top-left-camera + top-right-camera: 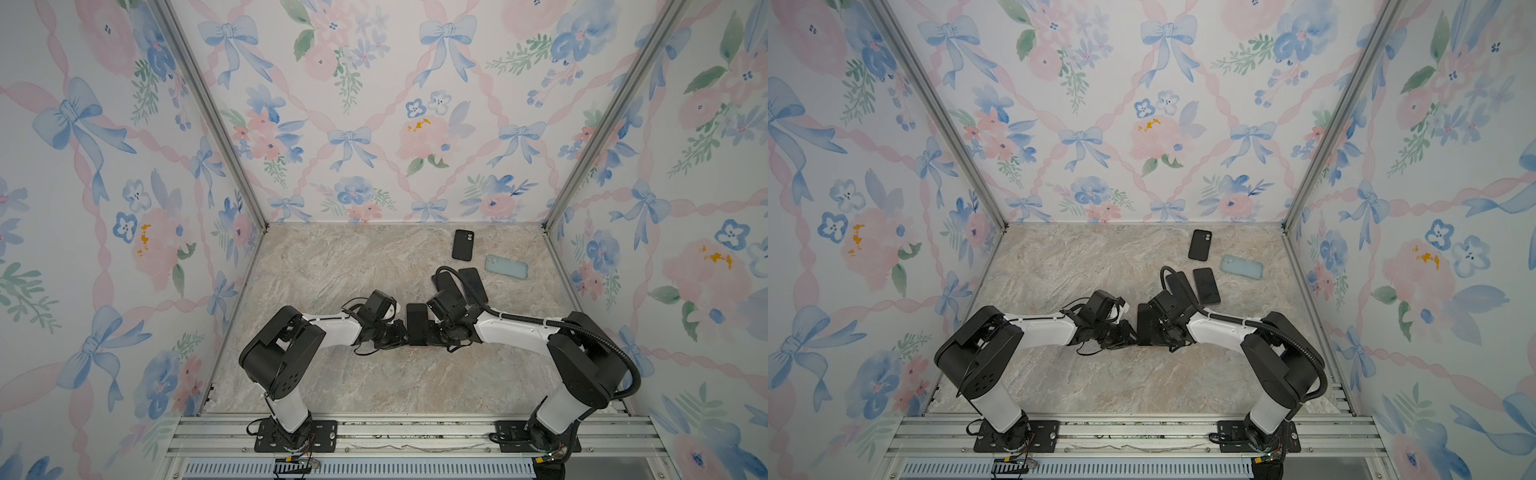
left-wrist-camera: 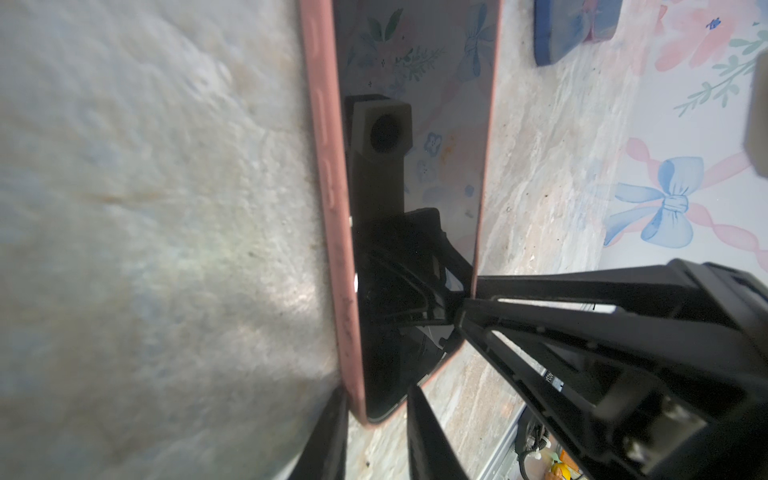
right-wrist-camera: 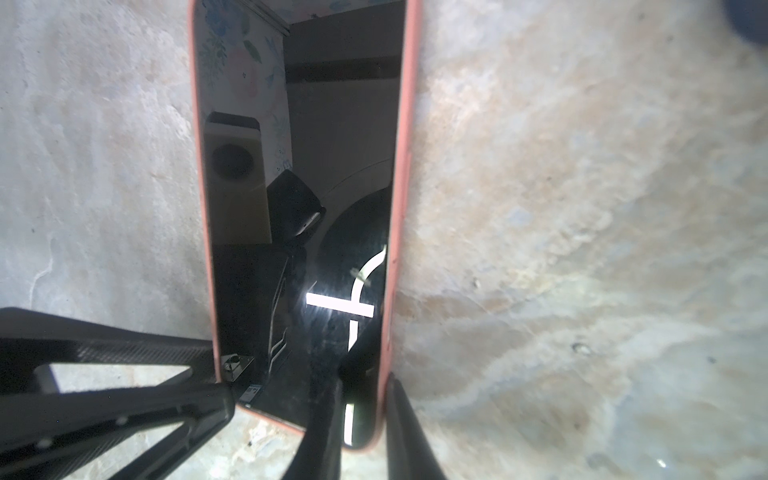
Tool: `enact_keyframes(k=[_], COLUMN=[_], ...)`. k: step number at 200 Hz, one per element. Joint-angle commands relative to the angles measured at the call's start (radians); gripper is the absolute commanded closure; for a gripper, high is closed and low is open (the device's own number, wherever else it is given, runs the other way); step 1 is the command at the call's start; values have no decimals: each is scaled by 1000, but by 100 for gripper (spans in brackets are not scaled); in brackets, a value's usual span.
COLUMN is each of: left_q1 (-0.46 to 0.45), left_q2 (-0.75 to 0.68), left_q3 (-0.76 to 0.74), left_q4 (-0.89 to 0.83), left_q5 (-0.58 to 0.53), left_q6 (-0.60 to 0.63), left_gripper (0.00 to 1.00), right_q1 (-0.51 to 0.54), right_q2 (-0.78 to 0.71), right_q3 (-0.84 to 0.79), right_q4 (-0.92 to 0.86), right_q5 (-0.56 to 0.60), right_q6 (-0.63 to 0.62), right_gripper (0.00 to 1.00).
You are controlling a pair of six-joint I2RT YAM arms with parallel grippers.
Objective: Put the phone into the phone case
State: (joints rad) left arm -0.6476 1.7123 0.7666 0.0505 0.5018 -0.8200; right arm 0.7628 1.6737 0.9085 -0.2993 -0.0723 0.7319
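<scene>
The phone (image 1: 417, 324) (image 1: 1144, 324) lies face up mid-table, seated in a pink phone case. Only its black screen shows in both top views. The left wrist view shows the glossy screen (image 2: 415, 166) inside the pink rim (image 2: 328, 187). My left gripper (image 2: 376, 390) (image 1: 405, 336) straddles one near corner, one finger against the rim's outside and the other over the screen. My right gripper (image 3: 365, 378) (image 1: 430, 332) straddles the opposite near corner of the case (image 3: 405, 166), with its rim loosely between a finger on the screen (image 3: 332, 166) and one outside.
Behind the right arm lie a black case (image 1: 462, 244), a light blue case (image 1: 506, 266), a dark phone (image 1: 476, 284) and another dark slab (image 1: 444, 284) partly under the arm's cable. Flowered walls close three sides, and a metal rail (image 1: 415, 432) runs along the front.
</scene>
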Motion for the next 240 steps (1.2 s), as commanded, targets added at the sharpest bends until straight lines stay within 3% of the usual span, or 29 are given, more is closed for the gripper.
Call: enact_keyframes(k=[1,96,157,214,240], left_q1=[-14,12,36,78,82], left_q2=[13,-102,-159,-201,-209], left_q3=[-5,-23,-75,-90,-93], left_q4=[-16,-140,-183,-211,-211], left_q5=[-15,-116,-135,-136,-137], left_q6=[8,79,119,159,172], left_gripper=[74,67,54,42,34], right_q1=[20,46,79,102,108], right_q2=[23,-42,-48,25,55], right_q3=[4,77,130,200,227], right_q4=[0,-145,-199,-235,-247], right_q5=[-7,114,204,277,286], right_q6=[-8,-32,-16,3,27], right_gripper=[80,66,56,30,24])
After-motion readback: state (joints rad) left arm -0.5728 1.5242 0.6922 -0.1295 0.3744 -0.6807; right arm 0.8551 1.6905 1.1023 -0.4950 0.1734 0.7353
